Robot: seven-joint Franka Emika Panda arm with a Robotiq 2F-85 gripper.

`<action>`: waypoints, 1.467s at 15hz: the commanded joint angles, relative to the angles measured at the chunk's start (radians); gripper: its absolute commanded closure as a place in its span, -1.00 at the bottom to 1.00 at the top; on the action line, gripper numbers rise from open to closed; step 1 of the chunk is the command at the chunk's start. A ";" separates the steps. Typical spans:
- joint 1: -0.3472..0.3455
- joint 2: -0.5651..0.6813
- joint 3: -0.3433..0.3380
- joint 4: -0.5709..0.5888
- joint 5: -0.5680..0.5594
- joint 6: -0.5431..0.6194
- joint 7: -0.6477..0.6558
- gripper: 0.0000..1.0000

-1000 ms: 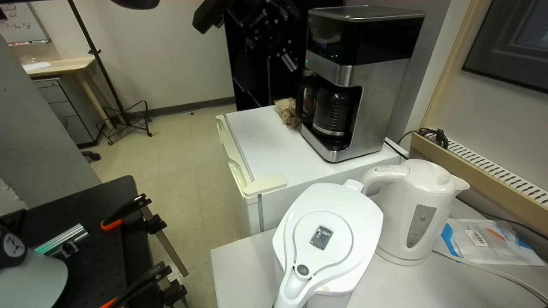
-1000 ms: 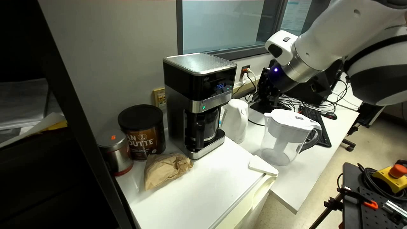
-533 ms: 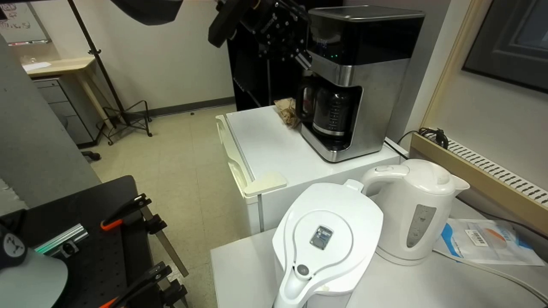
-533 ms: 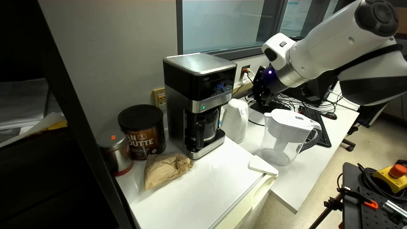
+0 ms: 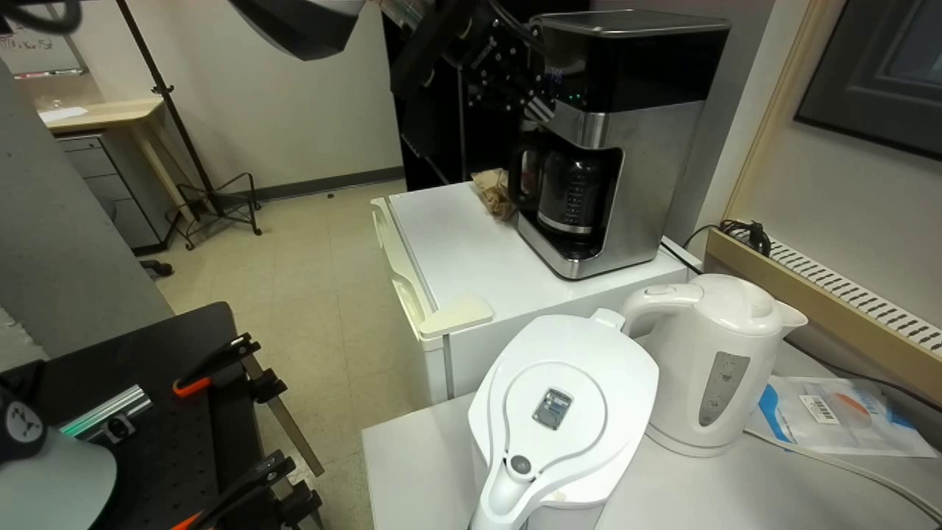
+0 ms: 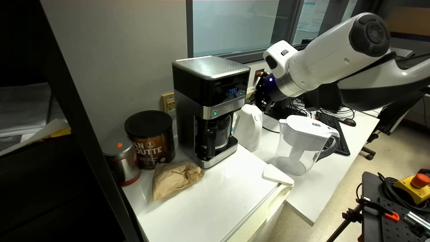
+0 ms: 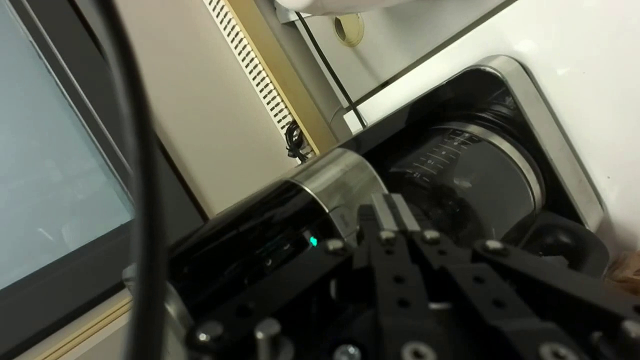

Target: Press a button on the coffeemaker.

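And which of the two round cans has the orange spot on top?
The silver-topped can, beside the brown can. Its orange spot shows in an exterior view; the brown can has a plain black lid.

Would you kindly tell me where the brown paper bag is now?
In an exterior view, the brown paper bag lies left of centre on the white surface, beside the coffeemaker and in front of the black-lidded canister.

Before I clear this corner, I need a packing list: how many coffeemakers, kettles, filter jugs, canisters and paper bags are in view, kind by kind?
Coffeemaker: 1
Kettle: 1
Filter jug: 1
Canisters: 2 (brown-labelled canister, metal canister)
Paper bag: 1
Total: 6
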 commanded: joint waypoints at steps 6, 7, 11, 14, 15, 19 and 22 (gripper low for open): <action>0.008 0.103 0.002 0.110 -0.097 0.005 0.119 0.99; 0.008 0.109 0.002 0.117 -0.101 0.006 0.122 0.99; 0.010 0.124 0.001 0.132 -0.107 0.009 0.133 0.99; 0.009 0.115 0.000 0.122 -0.106 0.015 0.135 0.99; 0.009 0.104 0.000 0.109 -0.100 0.016 0.123 0.99; 0.004 0.025 -0.003 0.016 -0.124 0.026 0.089 0.99; 0.001 -0.044 -0.006 -0.059 -0.222 0.035 0.099 0.99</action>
